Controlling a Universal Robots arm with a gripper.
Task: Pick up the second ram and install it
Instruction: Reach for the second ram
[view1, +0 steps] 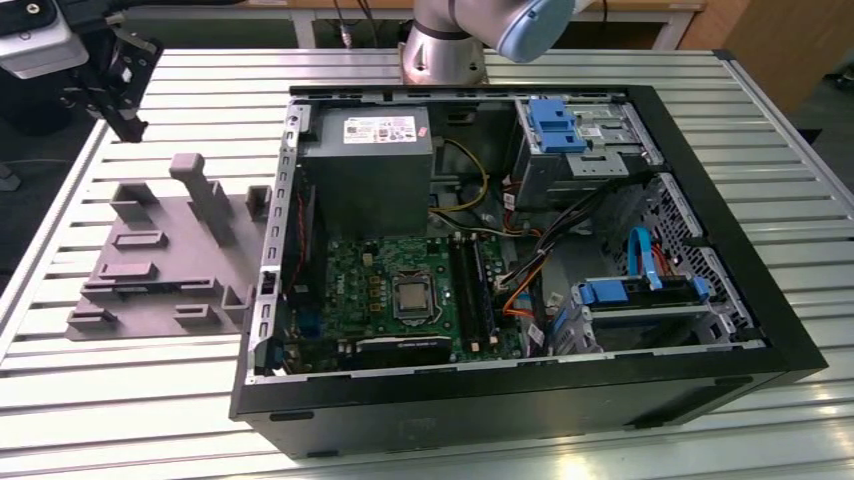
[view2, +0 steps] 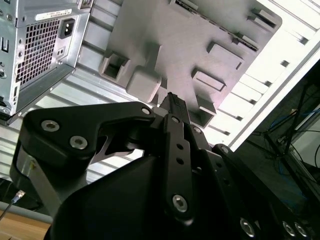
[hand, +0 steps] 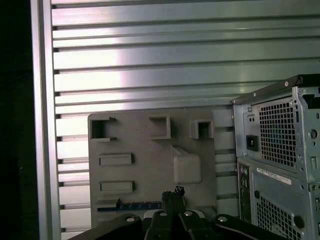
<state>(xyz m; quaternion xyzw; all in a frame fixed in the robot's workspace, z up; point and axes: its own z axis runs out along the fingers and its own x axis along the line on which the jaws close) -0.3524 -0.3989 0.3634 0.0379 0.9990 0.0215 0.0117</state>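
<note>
Ram (hand: 131, 206) lay as a thin blue strip in holder (hand: 150, 165), just beside the gripper (hand: 171, 193). Its fingers were closed together and empty. Risk: descending thus, tips would strike the ram rather than straddle it; a skewed grip could jam it.

In the exterior view, the open computer case (view1: 534, 400) lies on the slatted table (view1: 160, 390) at the right, with the holder block (view1: 160, 260) just beside it on the left. Inside the case, the power supply (view1: 367, 170) sits behind the motherboard (view1: 400, 290), and the drive bays (view1: 574, 140) are to their right. The gripper (view1: 131, 128) hangs beyond the block. In the first wrist view, a memory stick (hand: 130, 206) lies in a slot across the block.
</note>
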